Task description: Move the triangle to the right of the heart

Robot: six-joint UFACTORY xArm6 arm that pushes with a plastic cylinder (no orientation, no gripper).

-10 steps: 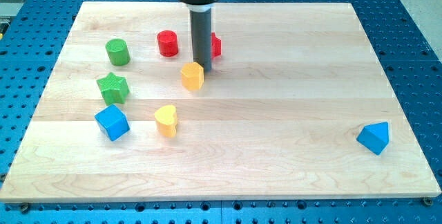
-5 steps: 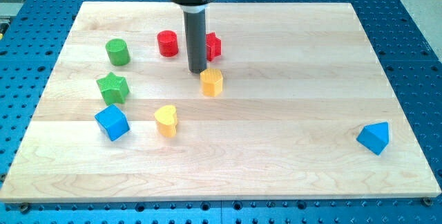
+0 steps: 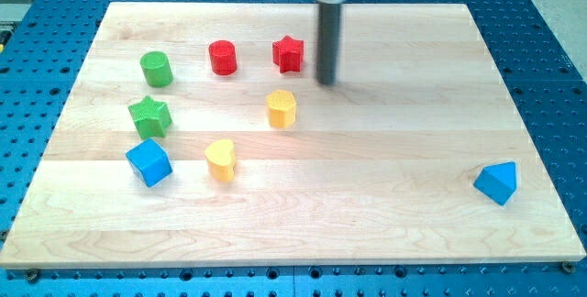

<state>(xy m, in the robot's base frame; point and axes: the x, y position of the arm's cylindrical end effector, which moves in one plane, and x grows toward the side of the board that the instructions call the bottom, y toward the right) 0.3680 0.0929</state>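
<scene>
Board: pale wood, lay on a blue perforated table and filled most of the view

Rod: dark, upright, blurred, came down from the view's top; my tip stood on bare wood, touching no block. There is no gripper on this arm, so nothing was held and nothing opened or closed. The tip was to the view's right of the red star, a little lower, and above and to the right of the yellow hexagon

Blue cube: at the view's left, just below the green star, well to the left of the heart

Blue triangle: near the board's right edge, low in the view, alone and well apart from all other blocks; it lay far to the view's right of the heart and slightly lower

Green star: left side, between the green cylinder above and the cube below

Green cylinder: upper left, upright

Yellow heart: left of centre, below and to the left of the hexagon

Yellow hexagon: near centre, below the red star

Red cylinder: upper middle, upright, to the left of the red star

Red star: upper middle, near the rod but apart from it
</scene>
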